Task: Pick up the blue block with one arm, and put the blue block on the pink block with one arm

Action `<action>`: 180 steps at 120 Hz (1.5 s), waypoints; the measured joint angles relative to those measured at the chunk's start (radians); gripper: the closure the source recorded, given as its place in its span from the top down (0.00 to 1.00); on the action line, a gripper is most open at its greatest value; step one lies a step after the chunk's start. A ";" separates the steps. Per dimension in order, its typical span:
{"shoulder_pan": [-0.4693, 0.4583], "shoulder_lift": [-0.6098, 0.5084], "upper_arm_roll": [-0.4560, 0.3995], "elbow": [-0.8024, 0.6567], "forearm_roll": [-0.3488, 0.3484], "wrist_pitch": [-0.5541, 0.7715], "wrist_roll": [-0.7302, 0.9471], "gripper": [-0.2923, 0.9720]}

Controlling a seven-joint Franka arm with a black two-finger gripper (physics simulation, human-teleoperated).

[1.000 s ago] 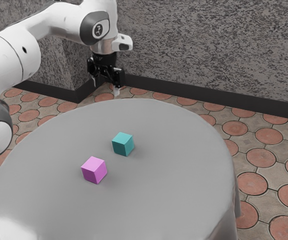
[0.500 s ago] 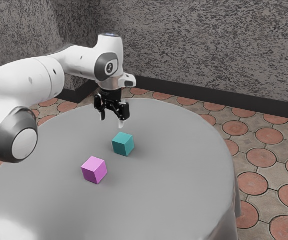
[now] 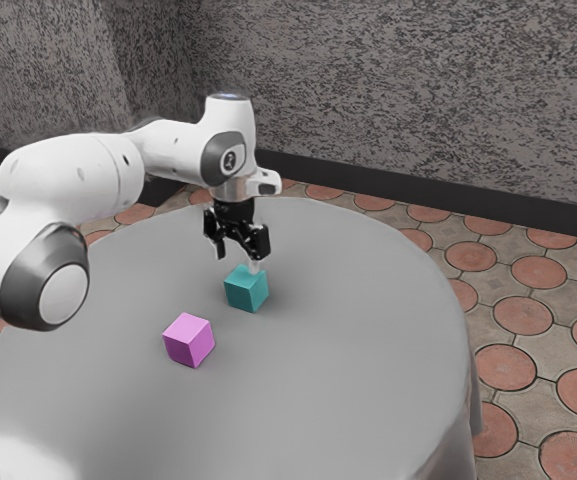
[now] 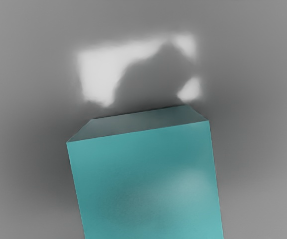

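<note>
Item: blue block [image 3: 246,289], a small cube of teal-leaning blue, matte, flat-faced and crisp-edged. It sits flat on the table [image 3: 368,330] near its middle, with nothing touching it. In the wrist view it lies just under the hand, slightly skewed to the camera. Item: jaws, black, spread apart and pinching nothing, hovering directly above the block, close to its top face but apart from it. Step in hand, by judgement: approach for the pick, lift not yet begun. The next move likely calls for a straight descent until the jaws straddle two opposite faces, wrist squared to the cube's sides, then a firm close. The rigid, smooth faces should take a pinch well, but an off-square close could twist the cube. Item: pink block [image 3: 188,339], a like cube in matte magenta-pink, near the blue one but apart from it, toward the exterior view's lower left, top face bare. Item: table, round, grey, smooth with a soft sheen. Item: arm [image 3: 118,180], glossy white shells, dark joints. Surround: floor [image 3: 538,300] of rounded terracotta tiles and wall [image 3: 418,80] of speckled stone.
</note>
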State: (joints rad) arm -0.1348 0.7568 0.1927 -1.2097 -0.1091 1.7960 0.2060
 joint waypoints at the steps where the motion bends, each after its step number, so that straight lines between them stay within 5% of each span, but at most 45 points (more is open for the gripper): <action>1: 0.000 0.001 0.000 0.000 0.000 0.001 0.001 0.77; 149: 0.021 0.097 -0.021 0.013 -0.043 0.116 0.060 0.77; 180: 0.024 0.097 -0.021 0.011 -0.067 0.125 0.063 0.66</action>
State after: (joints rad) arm -0.1106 0.8538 0.1718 -1.1988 -0.1763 1.9213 0.2694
